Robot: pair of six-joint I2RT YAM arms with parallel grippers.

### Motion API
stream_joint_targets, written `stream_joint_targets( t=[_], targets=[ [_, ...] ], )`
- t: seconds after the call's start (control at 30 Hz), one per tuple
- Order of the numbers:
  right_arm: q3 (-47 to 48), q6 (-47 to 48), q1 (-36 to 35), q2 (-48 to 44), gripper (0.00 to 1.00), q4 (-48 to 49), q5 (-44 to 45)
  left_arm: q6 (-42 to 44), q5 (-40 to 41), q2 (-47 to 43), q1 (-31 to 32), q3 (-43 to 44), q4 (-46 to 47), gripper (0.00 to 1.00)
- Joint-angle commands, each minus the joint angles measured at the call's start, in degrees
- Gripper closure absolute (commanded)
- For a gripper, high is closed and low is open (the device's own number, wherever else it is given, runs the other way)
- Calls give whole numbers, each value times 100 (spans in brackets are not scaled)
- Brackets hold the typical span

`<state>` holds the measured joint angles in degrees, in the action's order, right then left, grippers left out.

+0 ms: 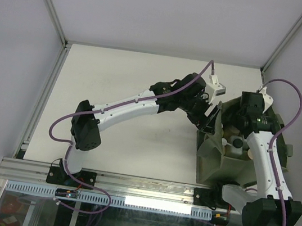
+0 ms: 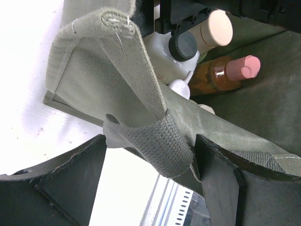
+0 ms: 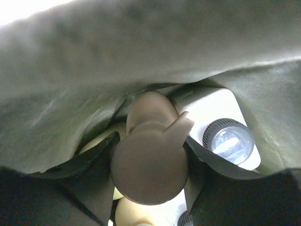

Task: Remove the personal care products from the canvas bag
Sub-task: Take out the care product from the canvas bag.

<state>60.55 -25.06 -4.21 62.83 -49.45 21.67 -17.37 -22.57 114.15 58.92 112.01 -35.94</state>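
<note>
The canvas bag [image 1: 213,153] slumps at the right side of the table [image 1: 127,81]. The left claw [image 2: 150,139] stands open at its rim, the strap handle [image 2: 141,80] hanging between the fingers. The right claw [image 3: 149,141] is down inside the bag, closing on a tan bottle [image 3: 149,165] by its cap, just beside a white bottle [image 3: 207,106].

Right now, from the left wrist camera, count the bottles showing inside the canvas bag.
4: white bottle with black cap, beige-capped one beside it, amber pink-capped one at right, white pump top below. A pale tip may be a fifth; others may be hidden.
</note>
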Motion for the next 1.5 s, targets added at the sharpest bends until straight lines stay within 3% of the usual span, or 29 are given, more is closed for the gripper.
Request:
stream_joint_targets(
  t=[0.0, 0.13, 0.2, 0.43, 0.93, 1.47],
  targets=[
    [-41, 297, 28, -10, 55, 380, 101, 133, 103, 32, 32, 304, -103, 25],
    [224, 601, 28, 57, 88, 229, 59, 114, 142, 64, 33, 453, -189, 23],
    [433, 650, 30, 41, 100, 84, 97, 98, 184, 64, 32, 492, -194, 19],
    [1138, 928, 30, -129, 100, -393, -68, -129, 394, 42, -24, 612, -185, 1],
    [2957, 1057, 22, -161, 100, -1576, -609, -960, 1352, -707, -282, 468, -54, 1],
    [4469, 1154, -357, 271, 100, -2349, -626, -1436, 2353, -1875, -284, -802, -53, 1]
  ],
)
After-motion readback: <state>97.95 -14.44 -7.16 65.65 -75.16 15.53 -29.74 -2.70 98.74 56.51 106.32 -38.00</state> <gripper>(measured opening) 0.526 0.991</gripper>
